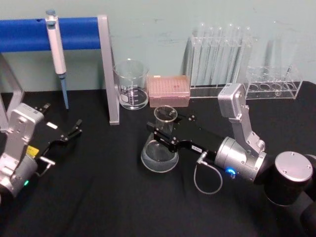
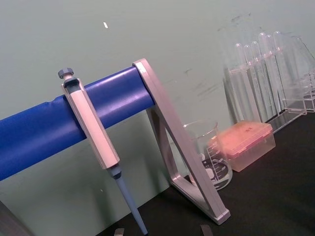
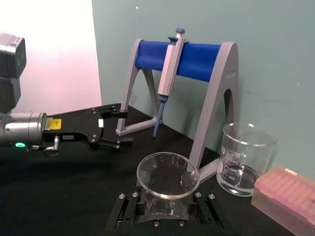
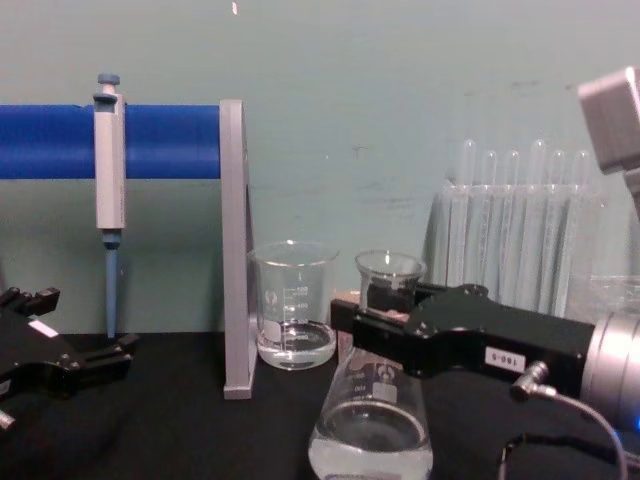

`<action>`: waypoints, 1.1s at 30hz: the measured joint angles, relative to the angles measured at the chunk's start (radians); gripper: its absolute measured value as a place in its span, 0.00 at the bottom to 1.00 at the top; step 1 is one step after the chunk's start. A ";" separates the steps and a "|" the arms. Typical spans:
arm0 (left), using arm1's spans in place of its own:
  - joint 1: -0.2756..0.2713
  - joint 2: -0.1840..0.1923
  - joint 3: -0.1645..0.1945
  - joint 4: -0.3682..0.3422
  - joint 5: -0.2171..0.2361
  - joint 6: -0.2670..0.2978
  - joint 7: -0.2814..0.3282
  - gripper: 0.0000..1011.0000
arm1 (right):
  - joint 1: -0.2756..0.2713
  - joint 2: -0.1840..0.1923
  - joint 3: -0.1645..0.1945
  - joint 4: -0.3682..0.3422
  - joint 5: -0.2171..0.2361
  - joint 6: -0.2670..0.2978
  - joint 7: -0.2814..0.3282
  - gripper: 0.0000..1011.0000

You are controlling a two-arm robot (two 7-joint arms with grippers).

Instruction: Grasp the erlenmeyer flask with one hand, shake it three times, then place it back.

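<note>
The erlenmeyer flask (image 1: 159, 157) is held at the middle of the black table, clear glass with a little liquid (image 4: 370, 450) in its wide base. My right gripper (image 1: 163, 132), black with a silver wrist, reaches in from the right and is shut on the flask's neck just under the flared rim (image 3: 167, 173). In the chest view its fingers (image 4: 372, 297) clamp the neck from both sides. Whether the base rests on the table or hangs just above it I cannot tell. My left gripper (image 1: 73, 130) sits open at the left, well apart from the flask.
Behind the flask stand a glass beaker (image 1: 131, 85) and a pink tip box (image 1: 169, 91). A pipette (image 1: 56, 49) hangs on the blue-barred stand (image 1: 111, 74) at back left. Test tube racks (image 1: 219, 59) line the back right.
</note>
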 joint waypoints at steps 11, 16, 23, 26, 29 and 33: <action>0.000 0.000 0.000 0.000 0.000 0.000 0.000 0.99 | 0.001 -0.011 -0.005 0.034 -0.020 0.003 -0.001 0.44; 0.000 0.000 0.000 0.000 0.000 0.000 0.000 0.99 | 0.003 -0.016 -0.006 0.048 -0.026 0.010 -0.002 0.44; 0.000 0.000 0.000 0.000 0.000 0.000 0.000 0.99 | 0.002 -0.019 -0.006 0.056 -0.030 0.017 -0.003 0.44; 0.000 0.000 0.000 0.000 0.000 0.000 0.000 0.99 | 0.000 -0.020 -0.006 0.057 -0.032 0.019 -0.004 0.44; 0.000 0.000 0.000 0.000 0.000 0.000 0.000 0.99 | 0.000 -0.021 -0.005 0.058 -0.032 0.022 -0.004 0.44; 0.000 0.000 0.000 0.000 0.000 0.000 0.000 0.99 | -0.002 -0.023 -0.004 0.059 -0.034 0.027 -0.007 0.44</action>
